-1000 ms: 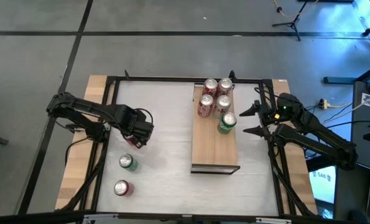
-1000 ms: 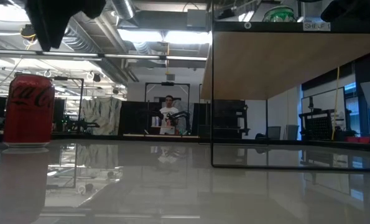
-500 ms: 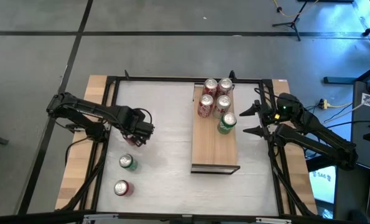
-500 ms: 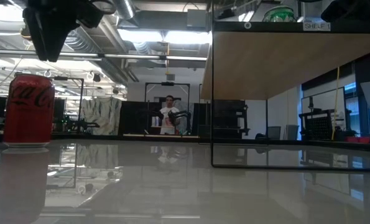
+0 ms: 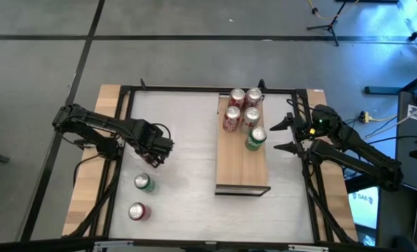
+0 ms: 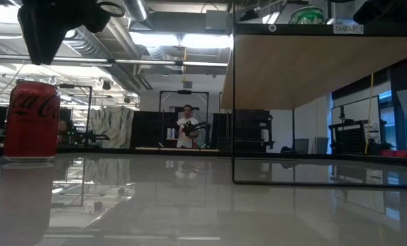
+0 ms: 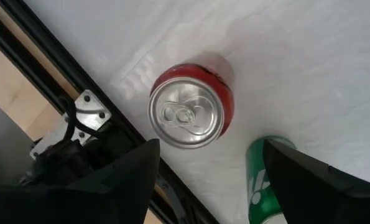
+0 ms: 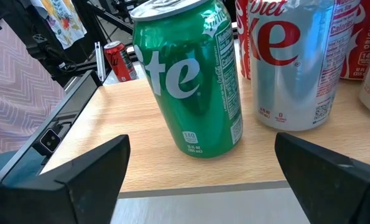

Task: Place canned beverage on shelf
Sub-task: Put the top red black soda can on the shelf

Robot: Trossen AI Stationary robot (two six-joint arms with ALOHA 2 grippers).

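On near-left table, I see left gripper (image 5: 152, 158) has crept nearer toward green can (image 5: 144, 183) and red can (image 5: 137, 211), fingers wide, empty. Shelf (image 5: 242, 171) holds five cans already. Right gripper (image 5: 286, 135) waits beside shelf, fingers wide. I judge pickup imminent.

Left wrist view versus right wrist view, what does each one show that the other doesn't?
Only the left wrist view shows a green can on the white tabletop, seen from above partly behind one finger of the open left gripper. Only the right wrist view shows the shelf holding a green can and a silver diet can. Both show the red can on the tabletop.
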